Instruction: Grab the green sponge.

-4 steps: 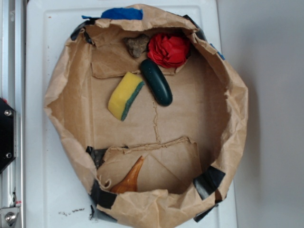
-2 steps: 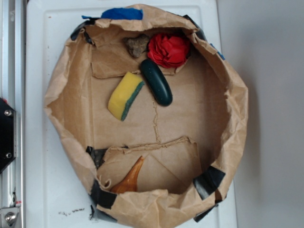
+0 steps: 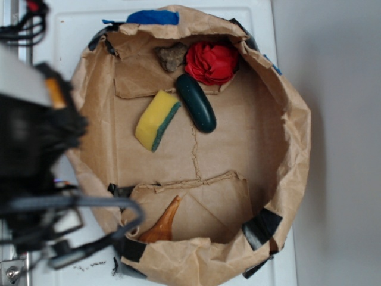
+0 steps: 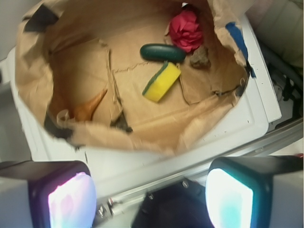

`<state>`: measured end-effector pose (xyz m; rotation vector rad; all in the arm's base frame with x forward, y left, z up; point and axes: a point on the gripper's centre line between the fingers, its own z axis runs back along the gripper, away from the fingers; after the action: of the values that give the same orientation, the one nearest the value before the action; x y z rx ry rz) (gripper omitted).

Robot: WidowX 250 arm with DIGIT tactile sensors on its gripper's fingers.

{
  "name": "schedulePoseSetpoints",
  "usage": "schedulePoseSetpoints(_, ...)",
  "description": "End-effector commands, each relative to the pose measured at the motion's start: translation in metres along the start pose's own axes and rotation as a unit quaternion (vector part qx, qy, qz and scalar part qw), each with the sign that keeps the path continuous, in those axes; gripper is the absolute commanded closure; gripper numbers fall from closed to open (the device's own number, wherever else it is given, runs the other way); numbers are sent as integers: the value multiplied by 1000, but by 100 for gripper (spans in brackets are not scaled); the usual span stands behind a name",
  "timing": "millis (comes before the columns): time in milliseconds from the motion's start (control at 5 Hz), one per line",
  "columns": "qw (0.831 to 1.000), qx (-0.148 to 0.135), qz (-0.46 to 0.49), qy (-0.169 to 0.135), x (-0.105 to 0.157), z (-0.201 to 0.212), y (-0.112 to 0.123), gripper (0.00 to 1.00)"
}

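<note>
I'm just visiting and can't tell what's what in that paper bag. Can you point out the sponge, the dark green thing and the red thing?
sponge [image 3: 156, 119]: exterior view, on its yellow foam.
dark green thing [image 3: 196, 103]: exterior view, mid-body.
red thing [image 4: 185, 29]: wrist view, centre of its crumpled top.

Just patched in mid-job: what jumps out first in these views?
A big crumpled brown paper bag fills the white table, open at the top. On its floor the green sponge lies beside a dark green oblong, with a red crumpled thing at the far wall. The blurred arm looms at the left, pincer open outside the bag.
</note>
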<state>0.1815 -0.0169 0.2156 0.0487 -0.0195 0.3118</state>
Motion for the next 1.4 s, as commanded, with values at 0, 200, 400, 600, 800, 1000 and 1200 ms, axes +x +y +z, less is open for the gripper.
schedulePoseSetpoints(0,991,-38,128,24,35,-15,17,0)
schedulePoseSetpoints(200,991,-38,128,24,35,-15,17,0)
schedulePoseSetpoints(400,991,-38,128,24,35,-15,17,0)
schedulePoseSetpoints(600,991,-38,128,24,35,-15,17,0)
schedulePoseSetpoints(800,989,-29,141,18,61,-42,12,0)
schedulePoseSetpoints(1000,987,-20,155,23,79,-69,13,0)
schedulePoseSetpoints(1200,986,-11,168,4,84,-92,12,0)
